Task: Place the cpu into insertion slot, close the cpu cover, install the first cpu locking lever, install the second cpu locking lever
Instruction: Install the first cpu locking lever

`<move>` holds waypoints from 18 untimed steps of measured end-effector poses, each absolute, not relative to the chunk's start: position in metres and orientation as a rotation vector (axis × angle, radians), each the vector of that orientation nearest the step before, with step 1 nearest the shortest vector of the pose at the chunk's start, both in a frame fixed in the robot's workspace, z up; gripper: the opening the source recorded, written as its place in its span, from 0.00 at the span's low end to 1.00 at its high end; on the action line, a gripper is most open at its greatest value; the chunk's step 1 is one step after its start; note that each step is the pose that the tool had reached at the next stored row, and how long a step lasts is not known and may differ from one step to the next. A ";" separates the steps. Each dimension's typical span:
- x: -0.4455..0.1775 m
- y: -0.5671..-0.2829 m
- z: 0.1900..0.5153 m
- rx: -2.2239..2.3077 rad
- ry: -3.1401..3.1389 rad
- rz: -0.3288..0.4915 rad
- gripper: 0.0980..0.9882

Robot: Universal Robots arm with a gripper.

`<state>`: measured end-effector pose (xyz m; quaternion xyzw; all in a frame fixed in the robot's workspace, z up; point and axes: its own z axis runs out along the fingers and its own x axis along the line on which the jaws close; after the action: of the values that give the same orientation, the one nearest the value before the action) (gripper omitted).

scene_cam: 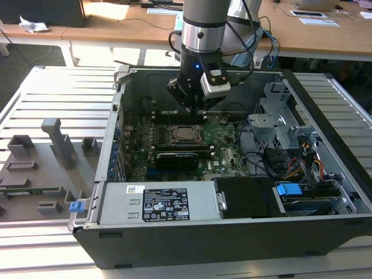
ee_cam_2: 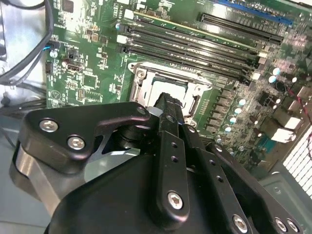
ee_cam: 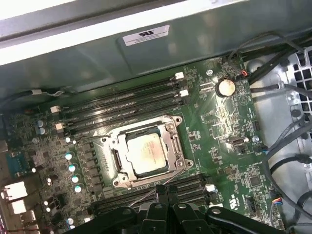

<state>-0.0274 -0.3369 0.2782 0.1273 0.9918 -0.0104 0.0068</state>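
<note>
The cpu (ee_cam: 146,153), a flat square chip with a dull silver top, lies in the socket on the green motherboard (ee_cam: 229,126). The cpu cover (ee_cam: 173,146), a silvery frame, lies flat around it, with the chip showing through its window. A thin wire lever (ee_cam: 161,184) runs slantwise along the socket edge nearest my fingers. My gripper (ee_cam: 163,191) hangs just above that edge with its black fingers together and nothing visible between them. In the exterior view the gripper (scene_cam: 195,116) hovers right over the cpu (scene_cam: 185,133). The second wrist view has the fingertip (ee_cam_2: 168,100) in front of the socket (ee_cam_2: 146,80).
Long memory slots (ee_cam: 122,105) run beside the socket. A black card (scene_cam: 183,157), the power supply (scene_cam: 157,203), a metal drive cage (scene_cam: 273,125) and cable bundles (scene_cam: 290,163) crowd the open case. Its walls (scene_cam: 119,110) stand around the board. A grey fixture tray (scene_cam: 35,168) lies outside.
</note>
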 end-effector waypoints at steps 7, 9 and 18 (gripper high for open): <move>-0.027 -0.337 0.278 0.246 3.117 -0.031 0.01; -0.027 -0.337 0.278 0.206 3.120 -0.031 0.01; -0.027 -0.337 0.278 0.064 3.125 -0.030 0.01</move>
<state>-0.0274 -0.3369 0.2782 0.0204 0.9997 -0.0096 0.0079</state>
